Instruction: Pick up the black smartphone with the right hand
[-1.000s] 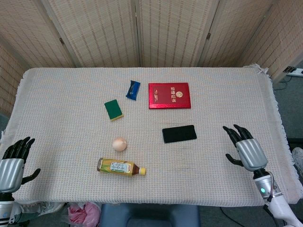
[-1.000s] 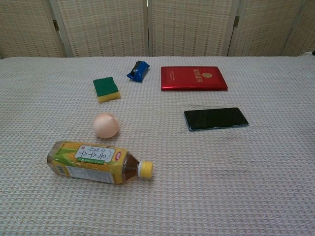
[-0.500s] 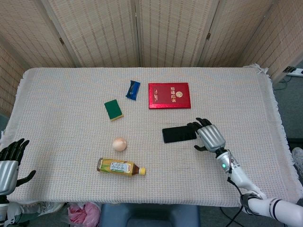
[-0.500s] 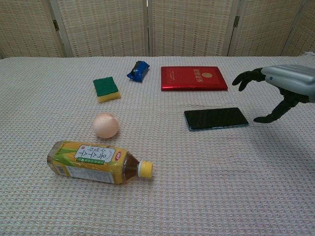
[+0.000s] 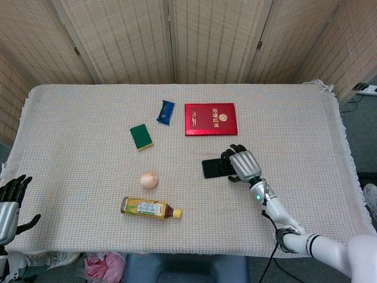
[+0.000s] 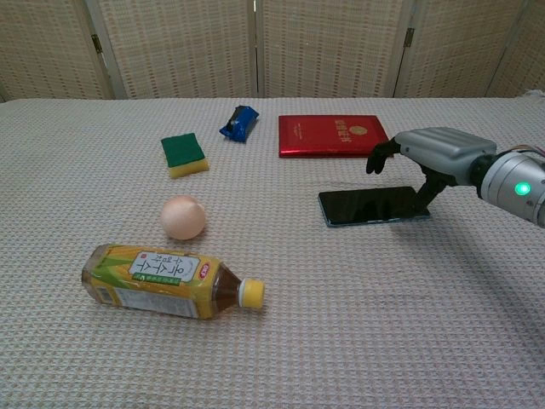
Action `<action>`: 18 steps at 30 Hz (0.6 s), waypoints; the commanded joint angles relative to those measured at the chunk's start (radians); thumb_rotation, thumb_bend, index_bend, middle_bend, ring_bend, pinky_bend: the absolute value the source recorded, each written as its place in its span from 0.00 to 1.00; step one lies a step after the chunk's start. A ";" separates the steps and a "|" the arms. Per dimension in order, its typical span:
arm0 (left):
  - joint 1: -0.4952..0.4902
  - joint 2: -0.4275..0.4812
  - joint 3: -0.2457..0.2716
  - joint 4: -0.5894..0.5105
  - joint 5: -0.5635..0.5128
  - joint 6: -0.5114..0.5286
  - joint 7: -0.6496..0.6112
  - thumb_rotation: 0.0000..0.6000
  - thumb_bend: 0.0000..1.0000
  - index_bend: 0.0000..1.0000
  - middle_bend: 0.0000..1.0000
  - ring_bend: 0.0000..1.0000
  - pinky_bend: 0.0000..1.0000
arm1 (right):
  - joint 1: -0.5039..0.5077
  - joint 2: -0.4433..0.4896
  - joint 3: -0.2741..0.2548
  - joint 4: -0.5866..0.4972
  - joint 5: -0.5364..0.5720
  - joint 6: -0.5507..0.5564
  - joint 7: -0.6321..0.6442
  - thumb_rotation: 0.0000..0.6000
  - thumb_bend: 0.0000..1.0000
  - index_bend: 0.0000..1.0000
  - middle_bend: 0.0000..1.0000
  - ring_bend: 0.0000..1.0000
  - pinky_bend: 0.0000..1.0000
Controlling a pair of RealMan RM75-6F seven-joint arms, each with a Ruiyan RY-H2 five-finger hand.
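The black smartphone (image 5: 213, 168) (image 6: 368, 206) lies flat on the woven tablecloth, right of centre. My right hand (image 5: 243, 164) (image 6: 436, 152) hovers over its right end with fingers spread and arched above the screen. The thumb reaches down to the phone's right edge; I cannot tell whether it touches. The phone still lies on the cloth and nothing is gripped. My left hand (image 5: 8, 202) stays at the table's near-left corner, fingers apart and holding nothing. The chest view does not show it.
A red booklet (image 5: 210, 119) (image 6: 335, 135) lies just behind the phone. Further left are a blue wrapper (image 5: 165, 111), a green sponge (image 5: 141, 137), an egg (image 5: 149, 179) and a lying tea bottle (image 5: 150, 208). A folding screen backs the table.
My right hand has swept left from the table's right side and now sits over the phone's right end. The left hand has drifted slightly left. The phone has not moved.
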 commanded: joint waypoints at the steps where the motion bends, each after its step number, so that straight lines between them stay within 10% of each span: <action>1: 0.000 0.000 -0.001 0.002 -0.002 -0.002 -0.002 1.00 0.20 0.11 0.09 0.11 0.18 | 0.010 -0.015 -0.006 0.018 0.013 -0.011 -0.012 1.00 0.09 0.33 0.30 0.16 0.20; 18: 0.000 -0.006 -0.002 0.016 -0.008 -0.010 -0.013 1.00 0.20 0.11 0.09 0.11 0.18 | 0.035 -0.070 -0.019 0.099 0.066 -0.028 -0.045 1.00 0.10 0.36 0.33 0.18 0.22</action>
